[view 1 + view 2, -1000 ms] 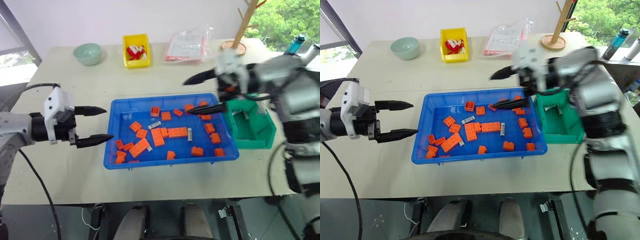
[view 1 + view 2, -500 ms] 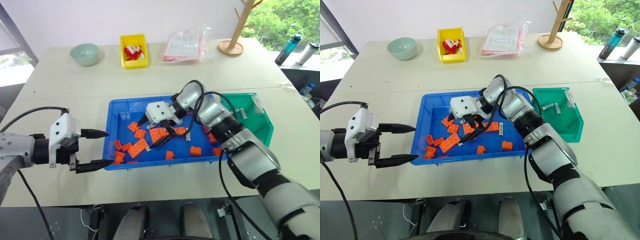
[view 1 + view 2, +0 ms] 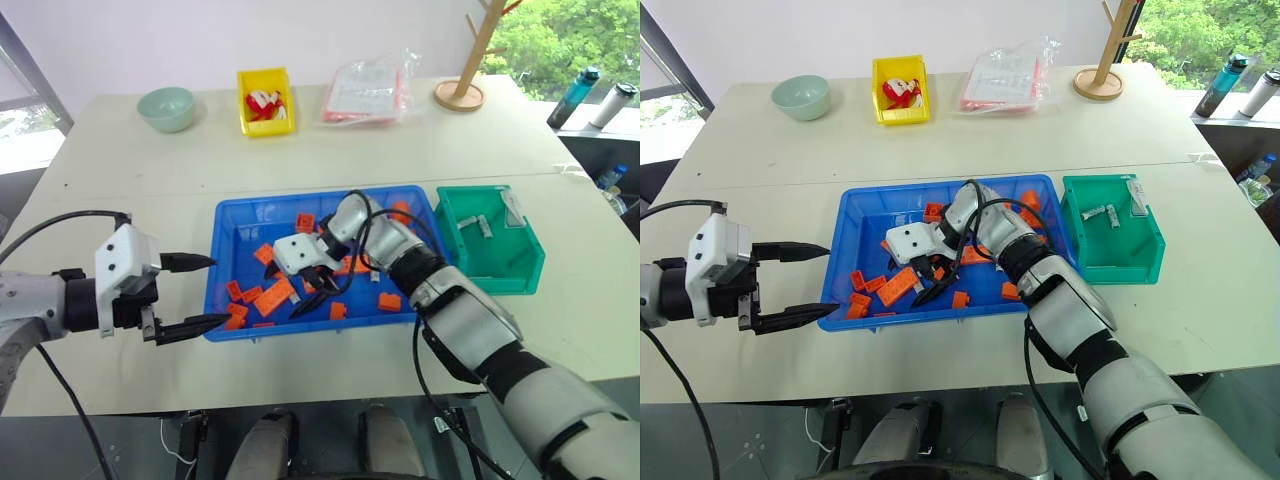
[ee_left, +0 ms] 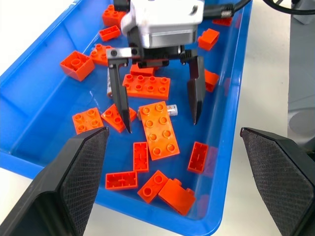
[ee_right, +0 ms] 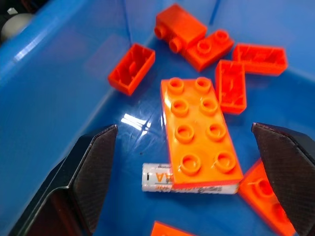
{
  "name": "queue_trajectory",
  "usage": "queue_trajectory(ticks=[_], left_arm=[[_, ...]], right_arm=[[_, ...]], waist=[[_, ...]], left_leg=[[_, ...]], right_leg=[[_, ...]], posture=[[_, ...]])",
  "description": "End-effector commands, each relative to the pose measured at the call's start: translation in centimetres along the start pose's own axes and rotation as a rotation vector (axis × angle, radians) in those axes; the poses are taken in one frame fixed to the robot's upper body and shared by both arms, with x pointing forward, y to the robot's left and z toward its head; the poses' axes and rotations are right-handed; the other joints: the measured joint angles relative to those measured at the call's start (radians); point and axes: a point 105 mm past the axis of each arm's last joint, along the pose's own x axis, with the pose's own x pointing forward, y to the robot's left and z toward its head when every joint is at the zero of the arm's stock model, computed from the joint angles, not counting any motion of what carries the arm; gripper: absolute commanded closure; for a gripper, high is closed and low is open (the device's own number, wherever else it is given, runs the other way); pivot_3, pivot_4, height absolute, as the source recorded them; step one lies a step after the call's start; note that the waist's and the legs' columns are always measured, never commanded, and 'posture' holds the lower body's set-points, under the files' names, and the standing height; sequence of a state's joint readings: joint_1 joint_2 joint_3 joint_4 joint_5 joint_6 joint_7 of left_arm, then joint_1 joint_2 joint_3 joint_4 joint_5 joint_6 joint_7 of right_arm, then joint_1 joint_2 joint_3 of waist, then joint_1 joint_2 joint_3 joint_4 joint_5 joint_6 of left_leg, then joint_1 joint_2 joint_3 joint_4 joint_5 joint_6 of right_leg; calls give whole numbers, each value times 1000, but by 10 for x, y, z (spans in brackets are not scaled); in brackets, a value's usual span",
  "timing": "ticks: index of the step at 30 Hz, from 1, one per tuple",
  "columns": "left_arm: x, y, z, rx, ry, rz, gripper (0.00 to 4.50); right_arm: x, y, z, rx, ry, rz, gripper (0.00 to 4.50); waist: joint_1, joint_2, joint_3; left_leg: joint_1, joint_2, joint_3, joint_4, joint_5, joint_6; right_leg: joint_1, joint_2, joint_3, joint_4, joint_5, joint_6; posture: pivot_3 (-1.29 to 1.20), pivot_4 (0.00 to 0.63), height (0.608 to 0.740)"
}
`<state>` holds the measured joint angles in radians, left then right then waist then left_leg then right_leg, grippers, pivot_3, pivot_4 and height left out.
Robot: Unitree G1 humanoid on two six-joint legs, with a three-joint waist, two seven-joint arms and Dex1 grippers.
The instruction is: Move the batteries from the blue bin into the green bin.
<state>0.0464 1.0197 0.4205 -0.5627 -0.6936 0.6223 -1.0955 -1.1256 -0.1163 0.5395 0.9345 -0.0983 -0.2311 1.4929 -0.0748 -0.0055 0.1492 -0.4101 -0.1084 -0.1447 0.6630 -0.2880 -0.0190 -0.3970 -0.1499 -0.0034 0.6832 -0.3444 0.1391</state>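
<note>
- The blue bin [image 3: 228, 225] sat near the table's front edge, the green bin [image 3: 525, 272] just beside its right end.
- The left gripper [image 3: 195, 295] hovered open and empty outside the blue bin's left wall.
- The right gripper [image 4: 160, 109] hung open inside the blue bin, straddling a large orange brick [image 5: 202, 132].
- One battery [image 5: 160, 178] lay partly under that brick; two more lay in the green bin.

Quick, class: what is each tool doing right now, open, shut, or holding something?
Left tool: open, holding nothing, beside the blue bin.
Right tool: open, empty, straddling an orange brick and a battery.
</note>
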Motion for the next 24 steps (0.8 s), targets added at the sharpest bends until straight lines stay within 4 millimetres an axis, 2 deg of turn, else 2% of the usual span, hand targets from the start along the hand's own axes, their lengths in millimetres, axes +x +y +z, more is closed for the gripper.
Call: queue_trajectory(ticks=[1, 4, 10, 15, 24], left_arm=[[-4, 2, 11, 40, -22, 21, 0], [-3, 4, 11, 44, -24, 22, 0], [2, 10, 12, 60, -33, 10, 0], [6, 15, 12, 72, -39, -4, 0], [10, 15, 12, 85, -38, -44, 0]], right_arm=[[-5, -12, 21, -42, -51, -31, 1557], [-12, -13, 33, -43, -99, -38, 2960], [-36, -15, 53, -28, -173, -86, 2960], [-41, -13, 51, -24, -156, -110, 2960], [-36, -10, 8, 21, -27, -156, 2960]], waist=[[0, 0, 0], [0, 0, 0], [3, 0, 0], [2, 0, 0], [2, 0, 0]], left_leg=[[0, 0, 0, 0, 0, 0], [0, 0, 0, 0, 0, -1], [0, 0, -1, 0, 0, -1], [0, 0, -1, 0, 0, -1], [0, 0, 0, 0, 0, -1]], right_leg=[[0, 0, 0, 0, 0, 0], [0, 0, 0, 0, 0, 0], [0, 0, 0, 0, 0, 0], [0, 0, 0, 0, 0, 0], [0, 0, 0, 1, 0, 0]], posture=[[0, 150, 719], [0, 150, 719], [0, 150, 719], [0, 150, 719], [0, 150, 719]])
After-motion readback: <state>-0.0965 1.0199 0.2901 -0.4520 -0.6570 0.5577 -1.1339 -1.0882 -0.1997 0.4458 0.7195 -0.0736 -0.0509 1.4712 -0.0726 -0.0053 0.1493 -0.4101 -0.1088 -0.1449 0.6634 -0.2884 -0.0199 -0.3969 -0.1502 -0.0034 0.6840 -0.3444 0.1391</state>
